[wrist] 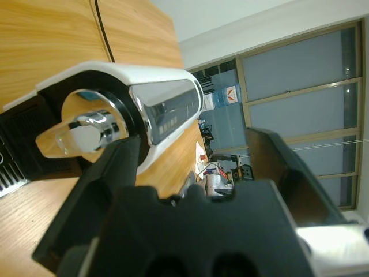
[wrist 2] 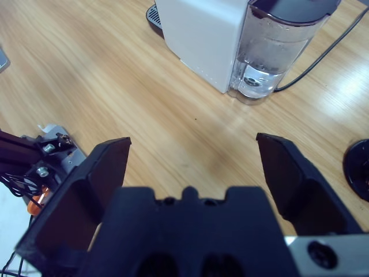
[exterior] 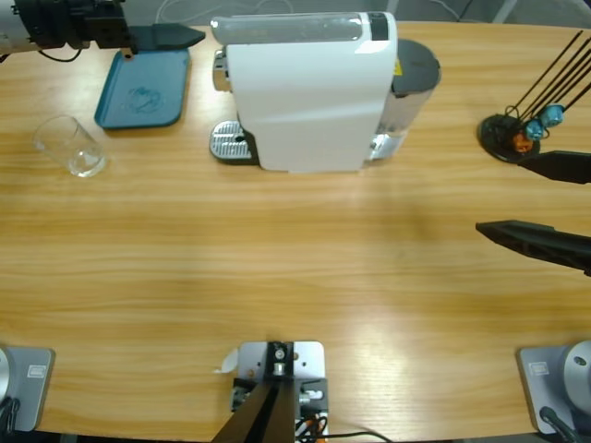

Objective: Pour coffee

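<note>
Well apart from both my grippers, the clear glass tumbler [exterior: 72, 146] stands on the wooden table [exterior: 295, 277], and it holds no coffee. My left gripper [exterior: 180, 36] hovers over the teal tray [exterior: 143, 88], jaws spread, pointing at the white coffee machine [exterior: 309, 88]; the tumbler sits off to its side. My right gripper [exterior: 540, 203], jaws wide, faces the machine's water tank [wrist 2: 282, 49].

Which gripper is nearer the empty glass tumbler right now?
The left gripper. It hovers over the teal tray, just beyond the glass tumbler. The right gripper is across the table, past the coffee machine, jaws open.
</note>
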Robot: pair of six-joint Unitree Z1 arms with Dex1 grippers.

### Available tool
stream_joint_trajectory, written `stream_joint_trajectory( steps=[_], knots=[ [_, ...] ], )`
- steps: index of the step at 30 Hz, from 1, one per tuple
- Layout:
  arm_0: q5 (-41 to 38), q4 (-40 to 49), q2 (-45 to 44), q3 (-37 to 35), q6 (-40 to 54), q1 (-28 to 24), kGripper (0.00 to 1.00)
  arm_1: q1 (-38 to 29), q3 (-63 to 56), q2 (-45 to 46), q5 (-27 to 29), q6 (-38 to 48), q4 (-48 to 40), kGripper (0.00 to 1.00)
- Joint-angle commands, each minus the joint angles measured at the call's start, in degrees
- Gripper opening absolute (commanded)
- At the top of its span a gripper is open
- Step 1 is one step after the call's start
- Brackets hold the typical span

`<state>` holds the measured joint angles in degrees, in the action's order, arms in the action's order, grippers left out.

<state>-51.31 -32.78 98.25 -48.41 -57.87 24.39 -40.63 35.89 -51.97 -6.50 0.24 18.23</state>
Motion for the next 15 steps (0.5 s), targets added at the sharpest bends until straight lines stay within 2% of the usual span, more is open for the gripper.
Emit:
stream_joint_trajectory(
  steps=[1,4,5,8,10,11,13,15],
  knots=[
    [-1.74,-1.11,5.51,-2.10,-0.58,-0.16,0.770,-0.50,-2.23,-0.54,1.05,-0.42,-0.48,0.945],
    [-1.77,-1.15,6.09,-2.29,-0.58,0.22,0.742,-0.50,-2.23,-0.51,1.05,-0.42,-0.55,0.936],
    [-1.77,-1.25,6.25,-2.31,-0.58,0.29,0.677,-0.50,-2.23,-0.56,1.04,-0.42,-0.57,0.932],
    [-1.77,-1.59,6.41,-2.62,-0.84,0.40,0.590,-0.50,-2.23,-0.59,0.97,-0.42,-0.57,0.931],
    [-1.77,-2.27,6.34,-2.60,-0.81,0.40,0.486,-0.50,-2.23,-0.65,0.97,-0.42,-0.57,0.931],
    [-1.83,-2.73,6.34,-2.57,-0.84,0.40,0.477,-0.50,-2.23,-0.68,0.97,-0.42,-0.57,0.931],
    [-1.77,-3.49,6.46,-2.50,-0.84,0.40,0.235,-0.50,-2.23,-0.68,0.98,-0.42,-0.57,0.931],
    [-1.77,-3.86,6.74,-2.57,-0.95,0.40,0.227,-0.50,-2.23,-0.68,1.05,-0.42,-0.57,0.927]
  ],
)
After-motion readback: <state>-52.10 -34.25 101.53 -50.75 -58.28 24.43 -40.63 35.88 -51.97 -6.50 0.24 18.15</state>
